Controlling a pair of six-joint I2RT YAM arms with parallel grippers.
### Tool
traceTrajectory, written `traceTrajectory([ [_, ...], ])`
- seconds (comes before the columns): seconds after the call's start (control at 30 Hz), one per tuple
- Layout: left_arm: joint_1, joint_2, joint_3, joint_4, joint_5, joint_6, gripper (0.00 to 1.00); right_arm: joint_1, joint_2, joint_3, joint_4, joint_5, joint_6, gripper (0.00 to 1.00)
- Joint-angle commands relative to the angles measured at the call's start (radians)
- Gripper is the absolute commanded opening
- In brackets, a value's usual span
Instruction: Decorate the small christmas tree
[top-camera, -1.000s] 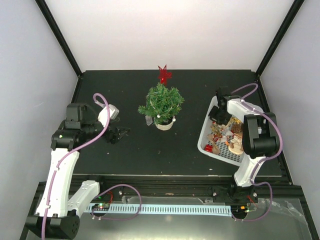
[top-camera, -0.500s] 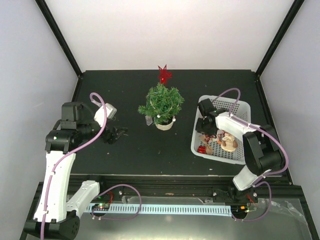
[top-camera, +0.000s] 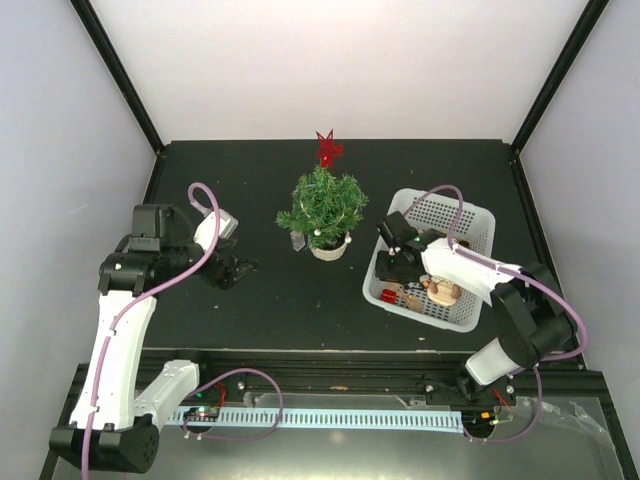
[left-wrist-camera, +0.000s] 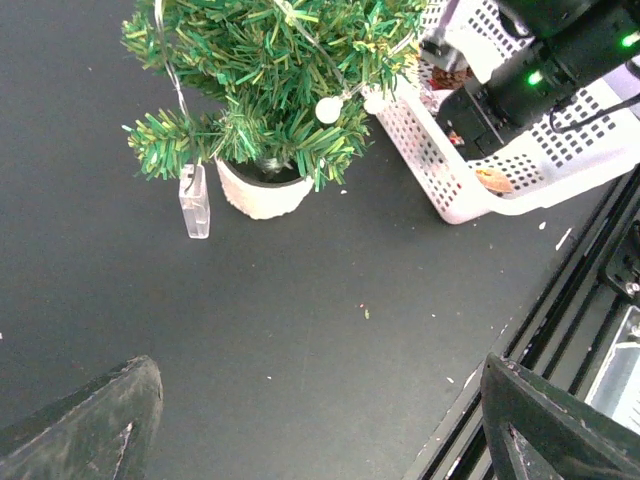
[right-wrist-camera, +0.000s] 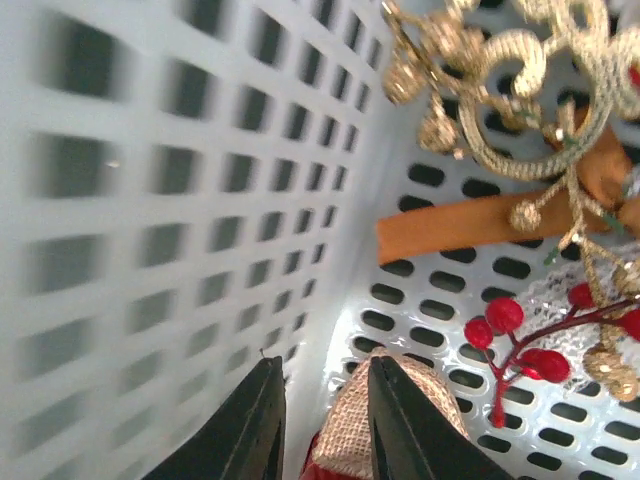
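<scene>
**Small christmas tree** (top-camera: 322, 205): upright in its pot, centre of the surface (top-camera: 250, 310), red star (top-camera: 328, 150) on top.
**Left claw** (top-camera: 233, 268): fingers wide apart, empty, left of centre.
**Right claw** (right-wrist-camera: 315, 405): low inside the white basket (top-camera: 470, 215), fingers narrowly spaced; whether it grips anything I cannot tell.
**Handling note:** I'd centre on one ornament, away from the basket wall, before closing.

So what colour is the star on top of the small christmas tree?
Red. The star shows best in the top external view.

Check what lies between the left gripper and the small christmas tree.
Bare table, left wrist view; just a clear tag beside the small christmas tree.
</scene>
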Motion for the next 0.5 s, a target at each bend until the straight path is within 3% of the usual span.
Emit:
traceTrajectory([
  [0.0,0.001,0.045,0.029,0.022,0.045,0.001,0.88,0.018,-0.028,0.116,-0.059,0.039,0.004,0.26],
  [0.07,0.002,0.065,0.039,0.025,0.058,0.002,0.88,0.016,-0.039,0.153,-0.138,0.182,-0.018,0.29],
  [0.17,0.001,0.08,0.042,0.034,0.061,0.001,0.88,-0.004,-0.058,0.18,-0.217,0.306,-0.047,0.42],
  [0.27,0.002,0.081,0.037,0.039,0.057,-0.001,0.88,-0.042,-0.065,0.188,-0.235,0.352,-0.051,0.53],
  [0.47,0.002,0.083,0.027,0.048,0.073,-0.01,0.88,-0.167,-0.006,0.184,-0.224,0.323,-0.046,0.56],
])
